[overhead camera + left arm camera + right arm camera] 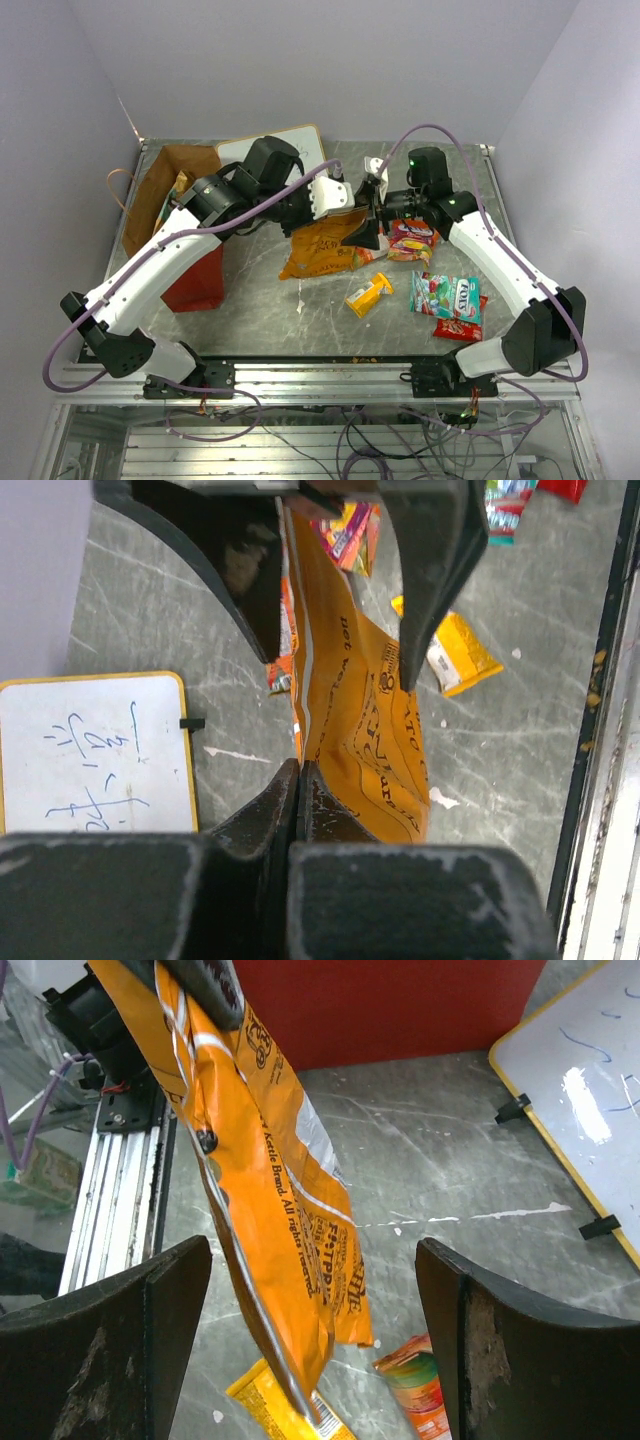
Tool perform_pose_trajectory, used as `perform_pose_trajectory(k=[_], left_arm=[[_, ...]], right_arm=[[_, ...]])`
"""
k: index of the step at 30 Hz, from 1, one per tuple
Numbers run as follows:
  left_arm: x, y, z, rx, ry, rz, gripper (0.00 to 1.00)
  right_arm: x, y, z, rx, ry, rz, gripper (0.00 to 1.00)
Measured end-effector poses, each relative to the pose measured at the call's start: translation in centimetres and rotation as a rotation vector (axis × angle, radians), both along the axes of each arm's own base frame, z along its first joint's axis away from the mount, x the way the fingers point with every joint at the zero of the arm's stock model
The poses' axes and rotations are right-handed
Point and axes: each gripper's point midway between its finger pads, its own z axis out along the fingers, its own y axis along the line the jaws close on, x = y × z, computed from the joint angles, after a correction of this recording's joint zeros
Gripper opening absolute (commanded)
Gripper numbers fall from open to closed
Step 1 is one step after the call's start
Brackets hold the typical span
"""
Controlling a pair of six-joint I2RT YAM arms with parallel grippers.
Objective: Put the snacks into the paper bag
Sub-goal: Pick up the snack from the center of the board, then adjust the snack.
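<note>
My left gripper (pixel 343 206) is shut on the top edge of an orange chip bag (pixel 322 250). The bag hangs down from it over the table's middle. In the left wrist view the jaws (pixel 298 767) pinch the bag's seam (pixel 360 730). My right gripper (pixel 373 222) is open, facing the left one. In the right wrist view (pixel 312 1248) the orange bag (pixel 270 1200) hangs between its spread fingers without touching them. The red paper bag (pixel 195 280) stands open at the left, with one packet (pixel 180 183) showing inside.
A yellow pack (pixel 369 294), a teal-white candy bag (pixel 445 296), a red pack (pixel 460 328) and a red-orange pack (pixel 412 240) lie on the table. A white framed board (pixel 275 145) lies at the back, beside the paper bag.
</note>
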Motion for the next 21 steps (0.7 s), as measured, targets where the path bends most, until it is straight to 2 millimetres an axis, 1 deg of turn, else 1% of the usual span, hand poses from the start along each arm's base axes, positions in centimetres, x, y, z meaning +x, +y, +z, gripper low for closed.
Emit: perform_pose_trajectory(k=[6, 9, 13, 17, 21], left_arm=[[0.4, -1.4, 2.6, -0.08, 0.02, 0.015, 0.07], [0.3, -1.7, 3.2, -0.109, 0.039, 0.02, 0.07], [0.2, -1.8, 3.4, -0.132, 0.064, 0.034, 0.07], [0.8, -1.7, 4.0, -0.179, 0.088, 0.056, 0.07], [1.5, -0.9, 4.6, -0.234, 0.111, 0.083, 0.07]], right_arm=[[-1.1, -0.1, -0.6, 0.026, -0.005, 0.018, 0.81], [-1.4, -0.2, -1.0, 0.041, -0.014, 0.014, 0.8], [-1.9, -0.5, -1.3, 0.074, -0.019, 0.009, 0.76], [-1.5, -0.9, -1.3, 0.117, -0.009, -0.009, 0.74], [-0.7, -1.8, -1.4, 0.145, 0.014, -0.047, 0.75]])
